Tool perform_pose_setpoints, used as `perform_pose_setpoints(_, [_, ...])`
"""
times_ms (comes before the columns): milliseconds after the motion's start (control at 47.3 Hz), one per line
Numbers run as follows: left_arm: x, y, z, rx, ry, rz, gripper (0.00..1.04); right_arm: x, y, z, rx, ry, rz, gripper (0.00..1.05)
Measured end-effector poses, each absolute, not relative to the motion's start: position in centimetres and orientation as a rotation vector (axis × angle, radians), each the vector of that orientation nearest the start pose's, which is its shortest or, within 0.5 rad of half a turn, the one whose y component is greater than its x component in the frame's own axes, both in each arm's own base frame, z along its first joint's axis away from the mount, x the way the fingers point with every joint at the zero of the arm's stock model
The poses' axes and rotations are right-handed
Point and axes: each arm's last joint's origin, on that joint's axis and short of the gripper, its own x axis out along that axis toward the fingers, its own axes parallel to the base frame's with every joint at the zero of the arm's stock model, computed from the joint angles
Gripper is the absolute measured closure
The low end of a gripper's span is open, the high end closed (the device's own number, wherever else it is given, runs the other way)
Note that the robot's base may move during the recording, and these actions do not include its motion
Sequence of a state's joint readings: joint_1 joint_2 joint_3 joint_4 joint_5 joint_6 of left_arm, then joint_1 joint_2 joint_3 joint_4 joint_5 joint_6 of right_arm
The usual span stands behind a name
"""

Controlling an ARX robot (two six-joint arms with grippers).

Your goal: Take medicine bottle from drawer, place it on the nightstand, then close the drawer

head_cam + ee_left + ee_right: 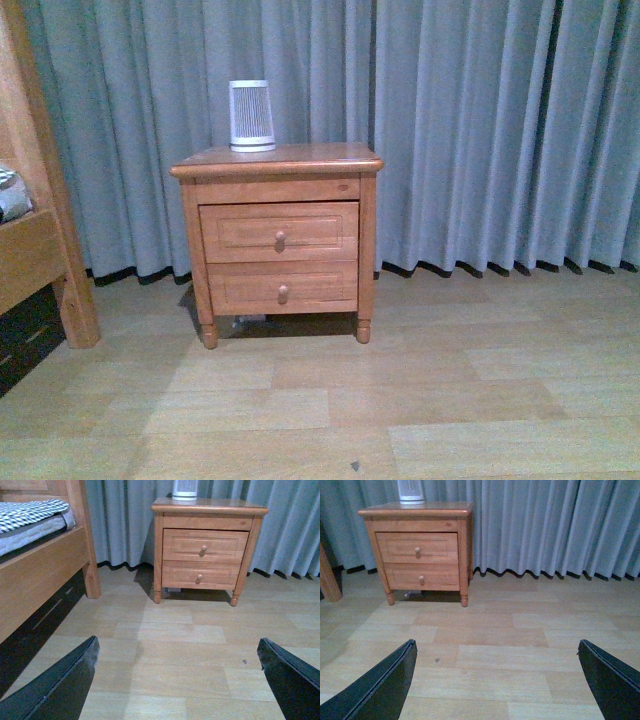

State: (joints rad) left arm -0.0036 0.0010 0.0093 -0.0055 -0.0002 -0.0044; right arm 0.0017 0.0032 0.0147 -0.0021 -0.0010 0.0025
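1. My left fingers [60,690] were spread wide and held nothing, above bare floor [170,655]. The right fingers [380,690] stood just as wide and empty.
2. Both wrists looked across the planks at the nightstand [300,160], well apart from it, so I judged no reach had begun.
3. The upper drawer [240,232] sat shut, flush with its frame. Its round knob [280,237] faced me, the obvious place to pinch and pull.
4. I could not see the medicine bottle in any view. I took it to be inside that shut drawer.
5. A white ribbed cylinder [251,115] stood left of centre at the back of the top, leaving bare wood in front and to the right for the bottle.
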Motion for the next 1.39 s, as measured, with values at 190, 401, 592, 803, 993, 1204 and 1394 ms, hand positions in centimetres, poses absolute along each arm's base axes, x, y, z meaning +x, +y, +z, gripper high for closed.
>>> perform_pose_setpoints(190, [9.72, -0.03, 16.61, -0.004, -0.003, -0.003, 0.07, 9.70, 0.02, 16.81, 0.002, -0.009, 0.003, 0.07])
perform_pose_setpoints(401, [9.72, -0.03, 16.61, -0.004, -0.003, -0.003, 0.07, 9.70, 0.02, 16.81, 0.003, -0.009, 0.003, 0.07])
perform_pose_setpoints(592, [9.72, -0.03, 16.61, -0.004, -0.003, -0.003, 0.07, 9.70, 0.02, 16.81, 0.003, -0.009, 0.003, 0.07])
perform_pose_setpoints(803, [9.72, -0.04, 16.61, -0.004, -0.003, -0.004, 0.07, 9.70, 0.02, 16.81, 0.003, -0.010, 0.003, 0.07])
perform_pose_setpoints(993, [9.72, -0.04, 16.61, -0.004, -0.003, -0.004, 0.07, 9.70, 0.02, 16.81, 0.003, -0.010, 0.002, 0.07])
perform_pose_setpoints(1204, [9.72, -0.04, 16.61, -0.004, -0.003, -0.004, 0.07, 9.70, 0.02, 16.81, 0.003, -0.010, 0.003, 0.07])
perform_pose_setpoints(1394, [9.72, -0.03, 16.61, -0.004, -0.003, -0.003, 0.07, 9.70, 0.02, 16.81, 0.003, -0.009, 0.003, 0.07])
